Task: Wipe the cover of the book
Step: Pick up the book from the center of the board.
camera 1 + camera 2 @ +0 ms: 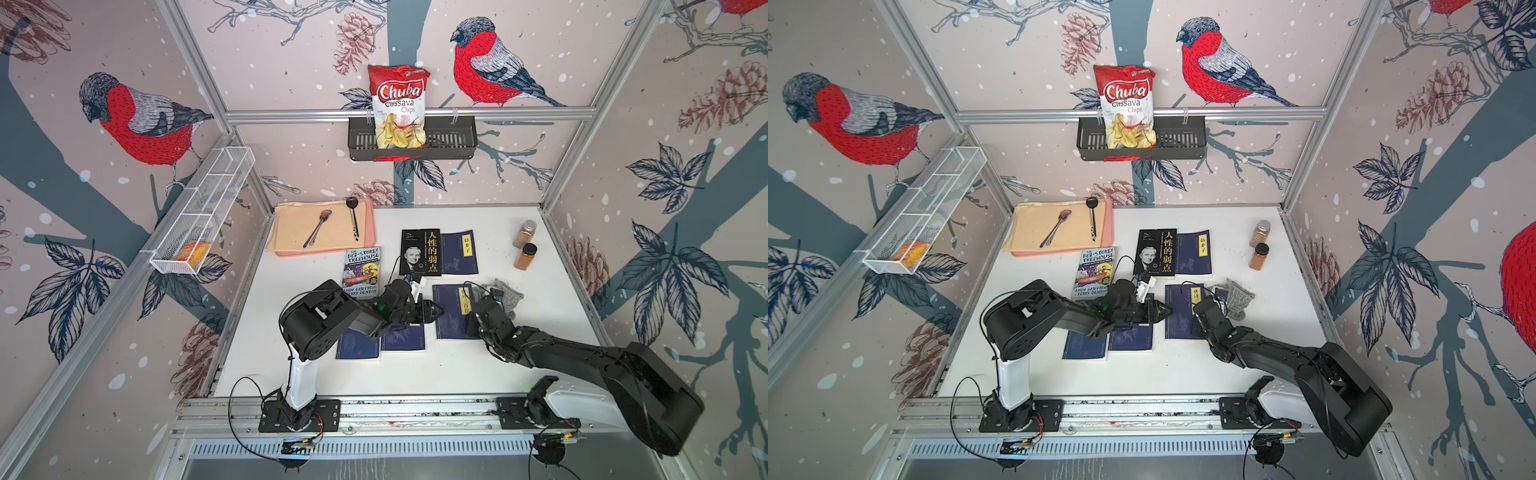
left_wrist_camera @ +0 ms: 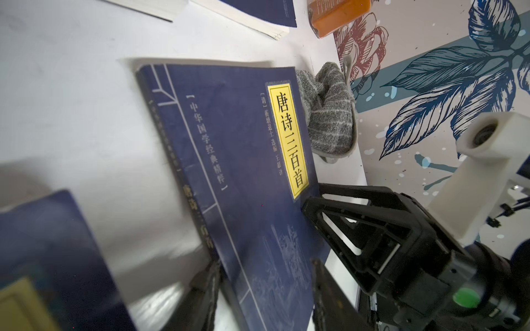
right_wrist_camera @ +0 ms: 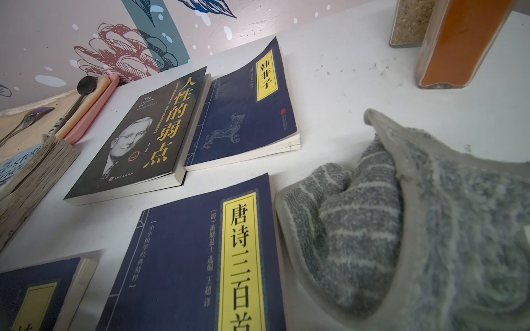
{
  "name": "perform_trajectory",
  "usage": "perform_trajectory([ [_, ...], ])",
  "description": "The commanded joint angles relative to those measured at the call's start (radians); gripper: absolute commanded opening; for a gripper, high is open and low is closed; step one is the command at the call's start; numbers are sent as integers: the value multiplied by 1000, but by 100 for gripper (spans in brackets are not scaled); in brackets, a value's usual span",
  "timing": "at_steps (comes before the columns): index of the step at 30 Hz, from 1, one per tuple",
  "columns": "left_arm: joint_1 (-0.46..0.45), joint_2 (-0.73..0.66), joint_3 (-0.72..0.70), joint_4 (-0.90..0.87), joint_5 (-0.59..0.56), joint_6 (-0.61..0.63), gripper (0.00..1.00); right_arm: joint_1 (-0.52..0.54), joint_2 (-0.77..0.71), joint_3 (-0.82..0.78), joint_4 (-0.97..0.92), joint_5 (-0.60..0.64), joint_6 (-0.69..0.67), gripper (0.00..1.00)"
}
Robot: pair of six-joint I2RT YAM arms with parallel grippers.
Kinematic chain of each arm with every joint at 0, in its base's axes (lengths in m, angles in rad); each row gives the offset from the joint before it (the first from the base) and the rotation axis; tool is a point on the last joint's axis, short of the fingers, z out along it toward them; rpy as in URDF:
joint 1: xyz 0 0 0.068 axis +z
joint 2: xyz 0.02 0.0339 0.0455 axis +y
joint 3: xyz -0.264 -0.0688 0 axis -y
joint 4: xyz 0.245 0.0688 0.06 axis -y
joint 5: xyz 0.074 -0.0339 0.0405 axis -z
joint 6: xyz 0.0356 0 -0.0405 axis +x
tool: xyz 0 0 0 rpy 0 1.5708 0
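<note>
The book (image 1: 453, 328), dark blue with a yellow title label, lies flat right of centre and also shows in both wrist views (image 2: 243, 143) (image 3: 177, 272). My left gripper (image 1: 438, 311) reaches in from the left. Its jaws (image 2: 263, 266) are open, one finger beside the spine and one over the cover's near corner. A grey striped cloth (image 1: 509, 293) (image 3: 401, 229) sits bunched against the book's right edge. My right gripper (image 2: 311, 197) is at that edge just short of the cloth (image 2: 329, 123), with a strip of table between. Its fingertips are hidden in its own wrist view.
Other books lie around: a black one (image 1: 420, 251), a blue one (image 1: 459, 251), a Treehouse paperback (image 1: 362, 270) and two blue ones (image 1: 401, 338) under my left arm. Two spice jars (image 1: 524, 245) stand back right. A tray (image 1: 286, 232) with spoons sits back left.
</note>
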Motion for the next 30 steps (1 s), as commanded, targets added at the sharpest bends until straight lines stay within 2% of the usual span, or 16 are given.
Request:
perform_trajectory([
  [1, -3, -3, -8, 134, 113, -54, 48, 14, 14, -9, -42, -96, 31, 39],
  [11, -2, -49, -27, 204, 138, -69, 51, 17, 0, -22, -36, -87, 38, 39],
  [20, -14, -1, -13, 245, 119, -115, 51, 17, -12, -30, -30, -83, 39, 39],
  [26, -50, -15, 59, 33, 17, -36, 51, 17, -22, -34, -26, -83, 39, 39],
  [28, -57, -37, 66, -23, -17, -8, 47, 17, -28, -36, -26, -83, 39, 39],
  [30, -58, -62, 71, -96, -53, 28, 37, 17, -35, -39, -24, -84, 39, 39],
])
